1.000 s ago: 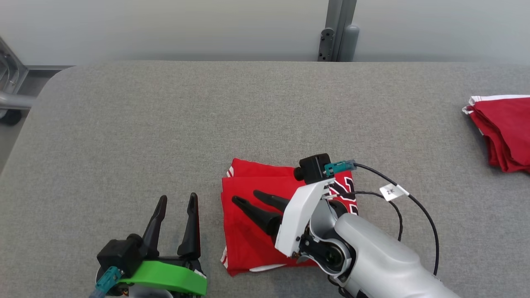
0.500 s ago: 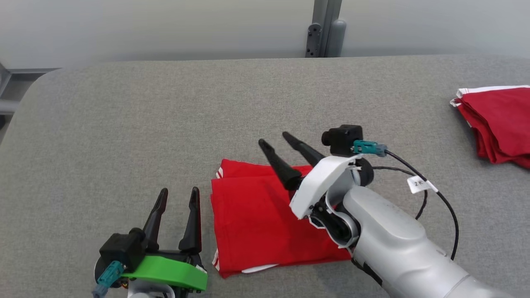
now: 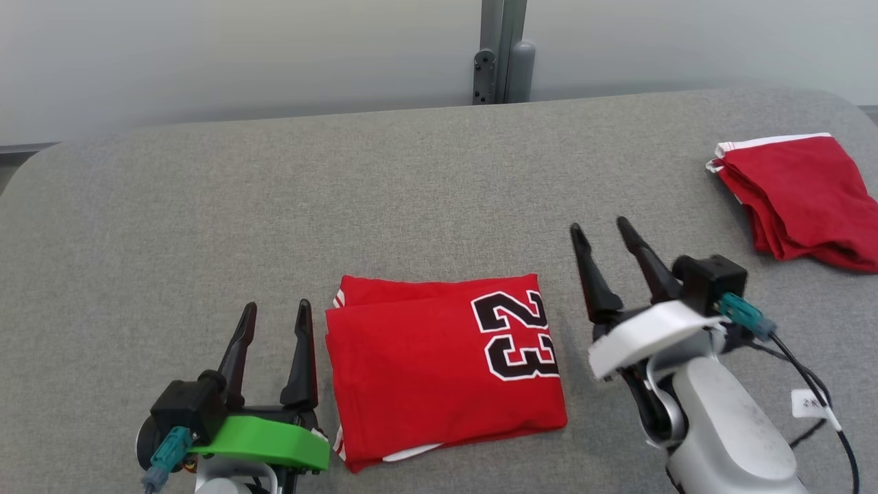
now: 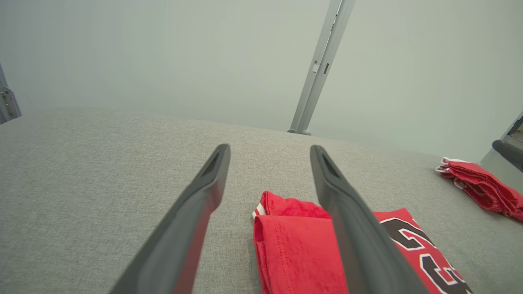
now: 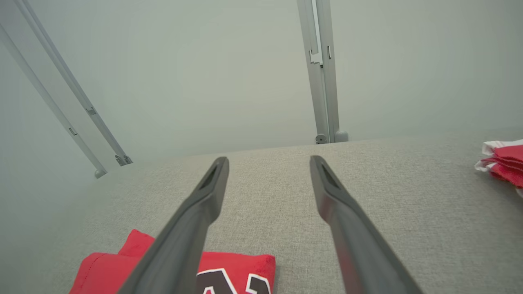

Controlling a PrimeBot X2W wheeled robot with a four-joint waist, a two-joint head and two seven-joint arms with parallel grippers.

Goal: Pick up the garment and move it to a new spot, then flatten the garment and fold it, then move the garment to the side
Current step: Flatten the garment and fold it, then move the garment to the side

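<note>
Ahead, open grey table (image 3: pixel 384 206) beyond far edge of folded garment (image 3: pixel 418 370)

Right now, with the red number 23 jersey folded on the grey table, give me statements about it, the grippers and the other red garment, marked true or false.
1. The folded red jersey printed with a black 23 lies on the grey fabric table between both grippers. True.
2. The right gripper is shut on that jersey. False: it is open beside it, holding nothing.
3. The left gripper is open and empty. True.
4. The other red garment sits at the table's left end. False: it sits at the right end.
</note>
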